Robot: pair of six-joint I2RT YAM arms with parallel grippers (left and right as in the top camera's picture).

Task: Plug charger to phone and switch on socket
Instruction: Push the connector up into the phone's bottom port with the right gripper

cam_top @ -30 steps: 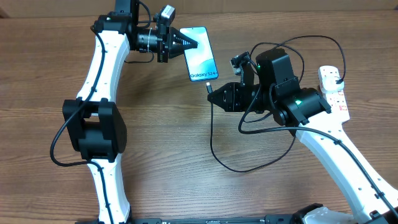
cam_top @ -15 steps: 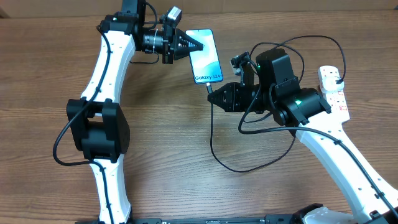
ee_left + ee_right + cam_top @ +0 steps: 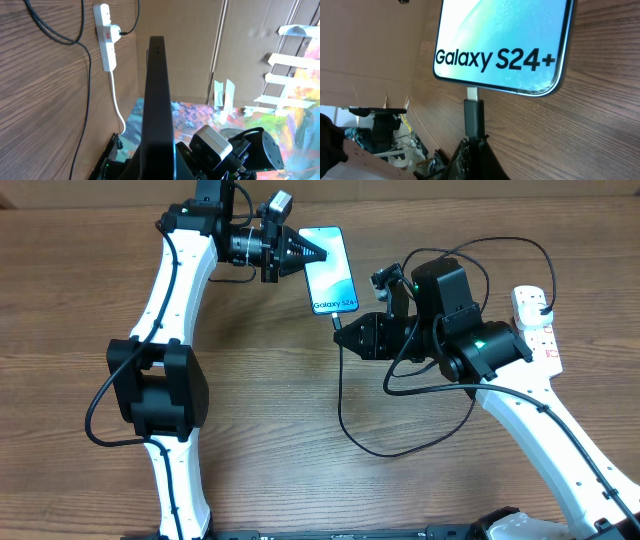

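Right, nearest my side the long thin black charger cable (image 3: 339,390) lies in a loose loop on the brown wood-grain counter (image 3: 260,440). Following it up, the right end effector (image 3: 473,152) is pressed together on the small black connector tip (image 3: 474,117), pinching it from behind. Its metal tongue points straight at the bottom edge of the slim rectangular phone with the light-blue screen (image 3: 502,40). From the wrist view the tongue meets that edge, but I cannot tell whether it has gone in at all; I judge it not fully seated.

The phone's long axis runs on away from the connector, in line with it, so the push goes straight ahead along that line. Beyond, the left end effector (image 3: 320,252) is clamped on the phone's left long edge, bracing it. The phone is held up off the counter.

Off to the right lies the white elongated power strip (image 3: 538,330), well apart from the phone. The right arm is the nearer one for its switch.
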